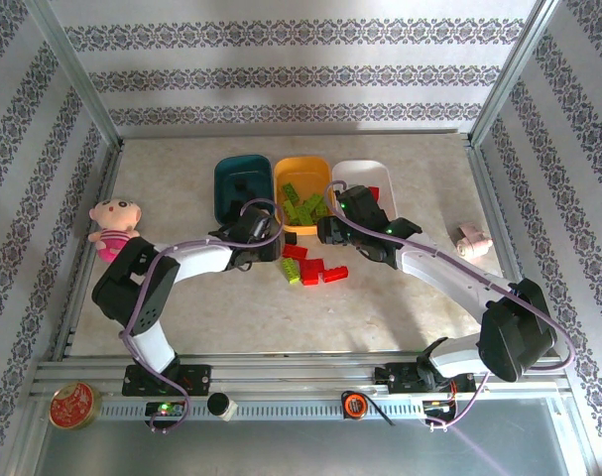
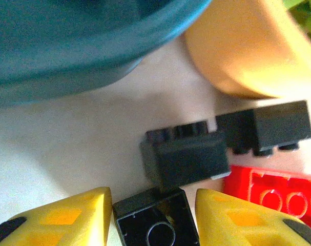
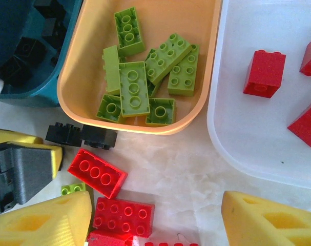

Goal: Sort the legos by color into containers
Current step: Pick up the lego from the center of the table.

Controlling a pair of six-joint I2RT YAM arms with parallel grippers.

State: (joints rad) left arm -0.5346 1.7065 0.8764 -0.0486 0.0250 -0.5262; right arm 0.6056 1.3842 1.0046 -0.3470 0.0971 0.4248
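A pale marbled table [image 1: 181,297] carries three shallow rounded plastic tubs in a row at its far middle: a dark teal tub [image 1: 226,198], an orange-yellow tub [image 1: 301,171] and a white tub [image 1: 368,174]. Both white arms reach in to their near edge. The right gripper [image 3: 155,220] hangs with its yellow fingers spread wide and nothing between them, above the loose pile. The left gripper [image 2: 154,215] pinches a small black studded brick [image 2: 156,228] between its pads, low on the table just below the teal tub's wall. Lime green bricks [image 3: 145,77] lie in the orange-yellow tub, red bricks [image 3: 264,73] in the white one and black bricks [image 3: 27,51] in the teal one. Loose red bricks [image 3: 97,173], two loose black bricks [image 3: 81,134] and one loose green brick [image 3: 73,188] lie on the table before the tubs.
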